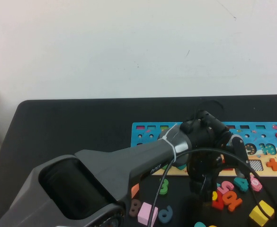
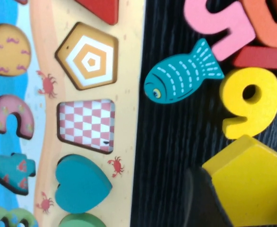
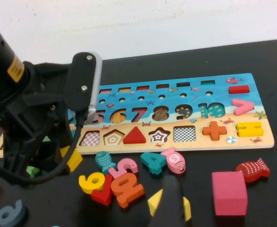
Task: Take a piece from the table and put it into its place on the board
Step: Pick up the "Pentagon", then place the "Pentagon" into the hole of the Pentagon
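My left gripper (image 2: 249, 194) is shut on a yellow pentagon piece (image 2: 252, 182) and holds it over the black table just in front of the board (image 1: 266, 174). In the right wrist view the left gripper (image 3: 58, 158) carries the pentagon (image 3: 73, 160) near the board's front edge (image 3: 176, 149). The empty pentagon slot (image 2: 88, 56) lies on the board beside a checkered slot (image 2: 86, 124). My right gripper (image 3: 204, 215) is open and empty, high over loose pieces, with one finger (image 3: 171, 203) in front of a yellow piece (image 3: 185, 208).
Loose pieces lie in front of the board: a teal fish (image 2: 181, 75), a yellow 9 (image 2: 249, 101), a pink 5 (image 2: 228, 23), a pink block (image 3: 229, 191), a red fish (image 3: 252, 170). A teal heart (image 2: 81, 182) sits in the board.
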`<state>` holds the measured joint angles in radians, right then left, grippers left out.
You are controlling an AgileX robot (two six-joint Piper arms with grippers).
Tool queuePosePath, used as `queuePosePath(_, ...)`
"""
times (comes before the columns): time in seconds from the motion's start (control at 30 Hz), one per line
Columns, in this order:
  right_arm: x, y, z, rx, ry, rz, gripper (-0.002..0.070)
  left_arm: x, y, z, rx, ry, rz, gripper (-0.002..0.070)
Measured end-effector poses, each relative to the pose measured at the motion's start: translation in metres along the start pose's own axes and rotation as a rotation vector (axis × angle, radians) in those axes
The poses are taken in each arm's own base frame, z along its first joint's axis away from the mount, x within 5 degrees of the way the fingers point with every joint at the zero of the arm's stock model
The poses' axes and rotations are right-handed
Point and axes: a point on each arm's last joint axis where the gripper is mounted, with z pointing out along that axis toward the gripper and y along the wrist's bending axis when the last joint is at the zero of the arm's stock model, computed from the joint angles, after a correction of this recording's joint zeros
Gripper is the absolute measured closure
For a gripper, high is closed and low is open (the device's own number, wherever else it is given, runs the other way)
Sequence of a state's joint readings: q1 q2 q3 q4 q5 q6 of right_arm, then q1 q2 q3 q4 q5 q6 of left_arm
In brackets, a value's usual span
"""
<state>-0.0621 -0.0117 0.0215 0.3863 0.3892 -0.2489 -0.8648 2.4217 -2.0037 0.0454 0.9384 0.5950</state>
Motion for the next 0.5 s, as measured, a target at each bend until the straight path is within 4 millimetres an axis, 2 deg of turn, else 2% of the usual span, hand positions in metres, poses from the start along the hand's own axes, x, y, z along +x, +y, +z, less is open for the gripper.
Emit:
queuePosePath(0.23,0.000,0.000,0.000,0.000,0.000,0.000,0.0083,-0.002,0.002,0.000,-0.015,-0.029,-0.005,0.0358)
queuePosePath(0.5,0.000,0.000,0.000,0.000,0.000,0.000,0.0087,0.005,0.021,-0.002,-0.007,-0.098,-0.097,0.0358)
